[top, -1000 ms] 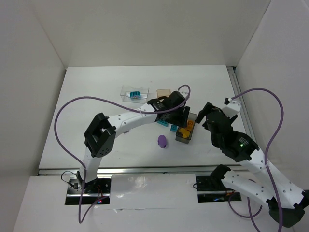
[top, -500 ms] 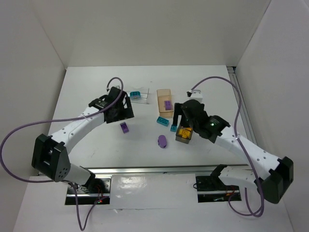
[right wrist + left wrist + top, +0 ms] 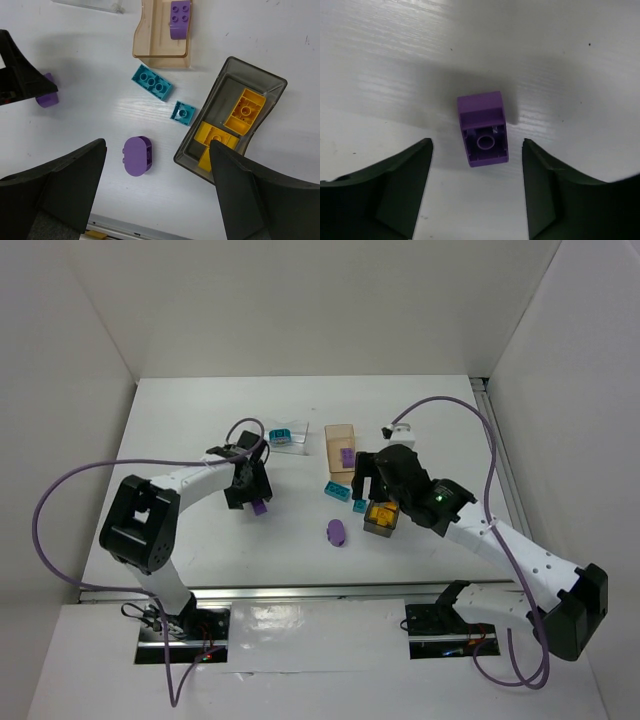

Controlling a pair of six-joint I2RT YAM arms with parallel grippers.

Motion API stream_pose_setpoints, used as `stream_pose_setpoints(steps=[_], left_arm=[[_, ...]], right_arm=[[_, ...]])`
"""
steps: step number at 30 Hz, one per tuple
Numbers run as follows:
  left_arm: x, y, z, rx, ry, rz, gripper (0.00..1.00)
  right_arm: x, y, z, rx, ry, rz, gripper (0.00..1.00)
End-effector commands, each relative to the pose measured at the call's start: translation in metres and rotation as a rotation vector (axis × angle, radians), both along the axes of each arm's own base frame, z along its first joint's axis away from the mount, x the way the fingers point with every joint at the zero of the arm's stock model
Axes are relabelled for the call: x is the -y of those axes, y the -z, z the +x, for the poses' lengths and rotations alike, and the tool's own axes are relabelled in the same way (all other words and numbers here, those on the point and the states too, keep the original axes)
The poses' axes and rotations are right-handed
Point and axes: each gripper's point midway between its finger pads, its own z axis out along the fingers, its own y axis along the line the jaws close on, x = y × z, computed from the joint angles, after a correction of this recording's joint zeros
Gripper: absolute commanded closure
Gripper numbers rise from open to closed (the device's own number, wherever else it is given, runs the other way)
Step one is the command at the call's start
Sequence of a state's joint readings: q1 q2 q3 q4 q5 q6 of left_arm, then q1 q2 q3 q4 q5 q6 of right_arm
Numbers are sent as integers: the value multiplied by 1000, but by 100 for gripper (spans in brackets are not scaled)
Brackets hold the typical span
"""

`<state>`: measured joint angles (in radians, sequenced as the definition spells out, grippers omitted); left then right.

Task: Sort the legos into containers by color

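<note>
A: Four legos loose: purple brick [image 3: 482, 129], purple oval [image 3: 136, 156], teal bricks [image 3: 152, 83]. Status?
B: I've got the left gripper [image 3: 476, 147] straddling the purple brick, jaws apart, nothing gripped, lined up to pinch its sides. Tan bin [image 3: 156, 35], already holding purple, is at its 2 o'clock. Right gripper [image 3: 157, 145] hangs released over the teal.

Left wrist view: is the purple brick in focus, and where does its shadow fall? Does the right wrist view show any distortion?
Left wrist view: the purple brick is sharp, and its soft shadow falls above and to its right on the table. Right wrist view: the dark bin looks bent, its walls curving.
</note>
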<state>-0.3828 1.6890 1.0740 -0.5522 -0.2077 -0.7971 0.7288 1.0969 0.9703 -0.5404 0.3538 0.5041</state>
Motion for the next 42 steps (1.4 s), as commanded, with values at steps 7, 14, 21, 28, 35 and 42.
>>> stream_pose_setpoints(steps=[7, 14, 21, 28, 35, 42], left_arm=[[13, -5, 23, 41, -18, -4, 64], [49, -53, 33, 147, 121, -16, 76], [141, -105, 59, 275, 319, -114, 76], [193, -110, 110, 307, 346, -161, 75], [220, -98, 149, 314, 387, -140, 28], [202, -177, 132, 430, 379, -169, 24]], right_arm=[[1, -24, 4, 65, 26, 47, 8], [9, -34, 5, 97, 61, 43, 8], [25, -44, 3, 134, 128, 49, 8], [44, -50, -7, 132, 174, 27, 8], [61, -52, -18, 125, 215, 4, 8], [29, -45, -10, 103, 72, 17, 8]])
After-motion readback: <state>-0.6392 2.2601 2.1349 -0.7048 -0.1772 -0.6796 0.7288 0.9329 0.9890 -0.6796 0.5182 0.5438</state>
